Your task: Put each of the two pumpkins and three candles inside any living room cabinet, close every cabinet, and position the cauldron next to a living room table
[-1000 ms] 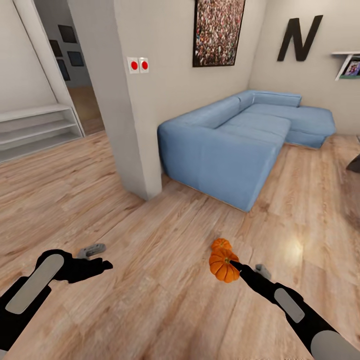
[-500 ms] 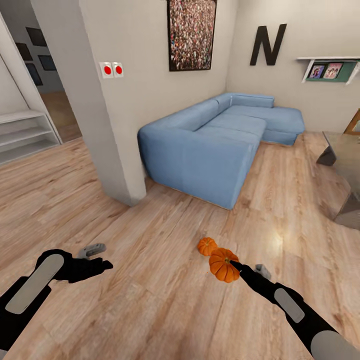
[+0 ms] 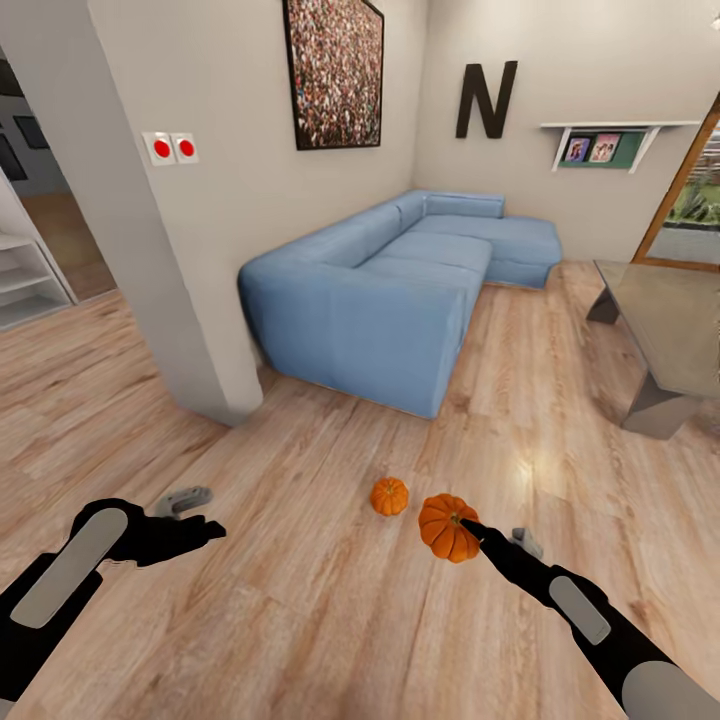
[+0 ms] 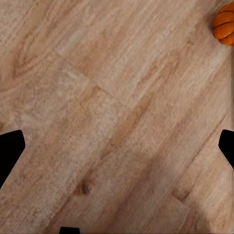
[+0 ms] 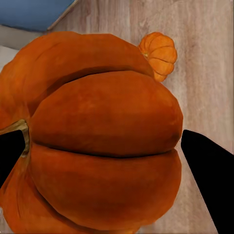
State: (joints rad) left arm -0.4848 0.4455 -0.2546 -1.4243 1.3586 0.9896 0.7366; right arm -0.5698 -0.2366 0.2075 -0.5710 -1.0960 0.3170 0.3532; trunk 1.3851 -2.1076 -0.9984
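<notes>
Right gripper clamped on pumpkin; left gripper spread, empty. I'd carry level, skirting second pumpkin near sofa.

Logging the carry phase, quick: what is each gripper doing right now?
Left gripper: open, empty, above the wooden floor.
Right gripper: shut on the round orange pumpkin.

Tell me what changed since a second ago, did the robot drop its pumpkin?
No. The view swung to the right, so the blue sofa slid left in the picture and a grey table came in. The right gripper still holds the big pumpkin. The small pumpkin only seems to move; it lies on the floor. The left gripper stays open and empty.
</notes>
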